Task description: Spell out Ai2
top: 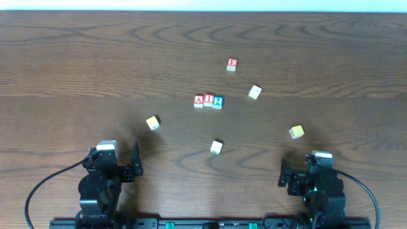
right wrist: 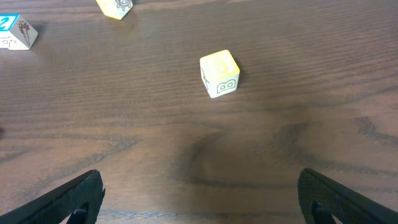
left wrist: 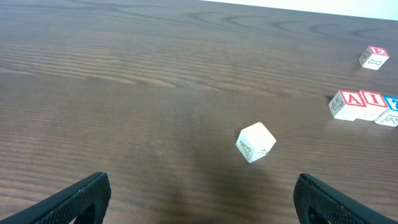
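The A block [top: 199,100], the I block [top: 208,100] and the 2 block [top: 218,102] are seen touching in a row near the middle of the wooden table [top: 76,57], reading A, I, 2 from left to right in the overhead view. The row is only partly caught by the wrist cameras. In the left wrist view the 2 block is cut off by the right edge. In the right wrist view it alone is shown, clipped by the left edge.

The E block [top: 232,64], set apart on the far side of the row, is picked up by the left wrist camera but not by the right. Four loose blocks are scattered around the row: a pale block [top: 255,92], a left yellow block [top: 152,123], a right yellow block [top: 296,131] and a white block [top: 216,147]. Their markings cannot be read from above. Line drawings are shown on side faces in the wrist views but cannot be made out.

The left gripper [left wrist: 202,180] is shown with its fingers spread wide and nothing between them, only the tips visible at the bottom corners. The right gripper [right wrist: 199,177] is shown likewise, spread and empty. From overhead, the fingers are hard to tell from the dark arm bodies at the near edge.
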